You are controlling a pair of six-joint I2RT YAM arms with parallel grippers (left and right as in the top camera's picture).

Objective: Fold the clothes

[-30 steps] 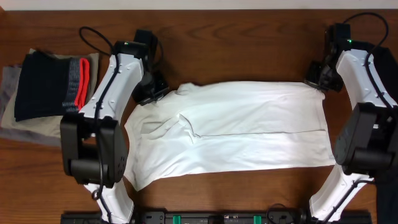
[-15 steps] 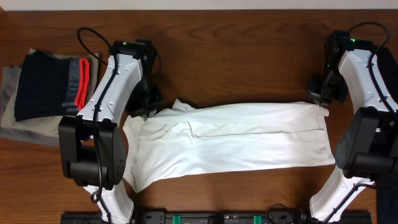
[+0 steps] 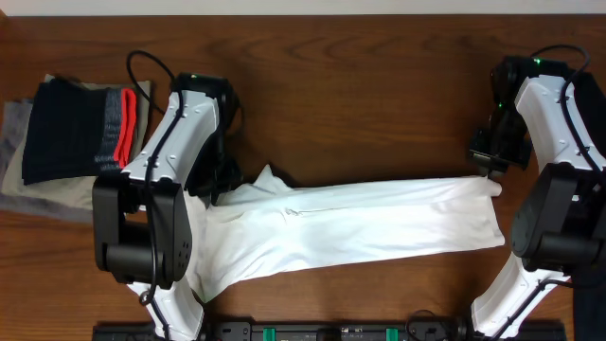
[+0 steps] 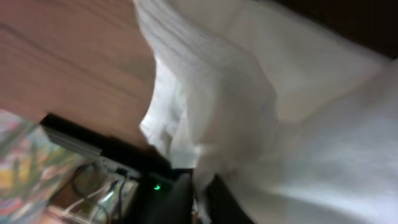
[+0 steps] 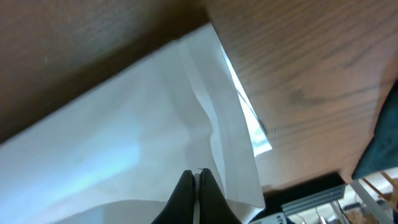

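Observation:
The clothes, a white T-shirt (image 3: 369,223), lie as a long wrinkled band across the wooden table (image 3: 360,85). My left gripper (image 3: 222,185) is at the shirt's upper left corner. In the left wrist view its dark fingers (image 4: 177,199) pinch a bunched fold of the white cloth (image 4: 249,112), with only a thin gap between them. At the upper right corner, my right gripper (image 3: 490,170) is shut on the shirt's edge. The right wrist view shows that gripper (image 5: 198,174) pressed together on the smooth cloth (image 5: 124,143).
A black garment with a red-and-grey band (image 3: 71,128) lies on olive-grey garments (image 3: 19,180) at the table's left edge. A dark base rail (image 3: 331,332) runs along the front edge.
Both grippers have moved toward the front edge, carrying the shirt's far edge over its near half. The white band is narrower now.

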